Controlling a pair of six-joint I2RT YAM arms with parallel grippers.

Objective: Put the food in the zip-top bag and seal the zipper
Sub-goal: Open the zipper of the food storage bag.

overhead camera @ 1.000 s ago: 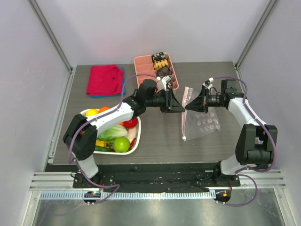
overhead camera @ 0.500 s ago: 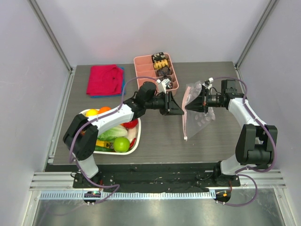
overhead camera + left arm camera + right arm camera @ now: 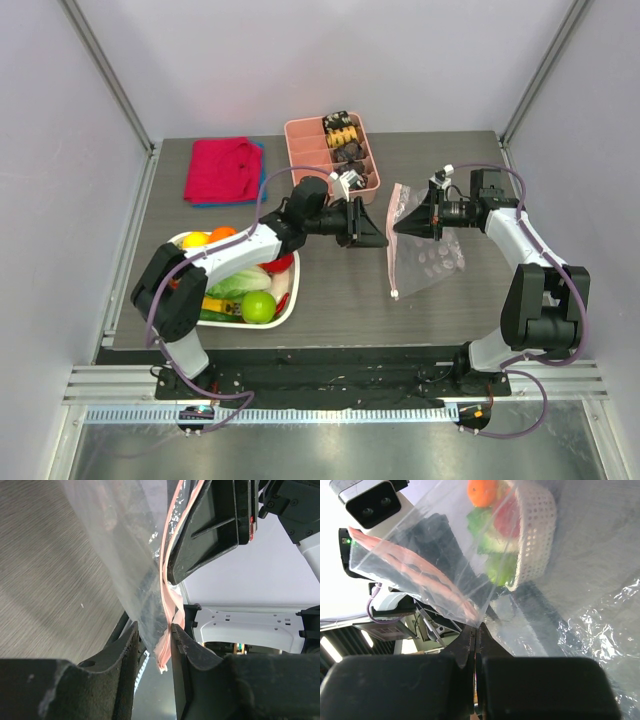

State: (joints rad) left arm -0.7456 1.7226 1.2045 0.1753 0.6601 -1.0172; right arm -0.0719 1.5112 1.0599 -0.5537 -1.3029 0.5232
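While the right gripper point(image 3: 408, 224) was clamped tight partway along the zipper edge of the zip-top bag point(image 3: 428, 258), lifting that end so the rest draped down onto the table point(image 3: 340, 295), the left gripper point(image 3: 152, 630) stood at the bag's zipper point(image 3: 167, 575) edge. Its jaws were parted, with the pink strip and a fold of clear film between them, not squeezed flat. The food point(image 3: 245, 285) lay in a white mesh basket point(image 3: 292, 302) well to the left of the bag. A pink tray point(image 3: 300, 135) sat behind the bag, to its left, and a red cloth point(image 3: 220, 168) lay farther left.
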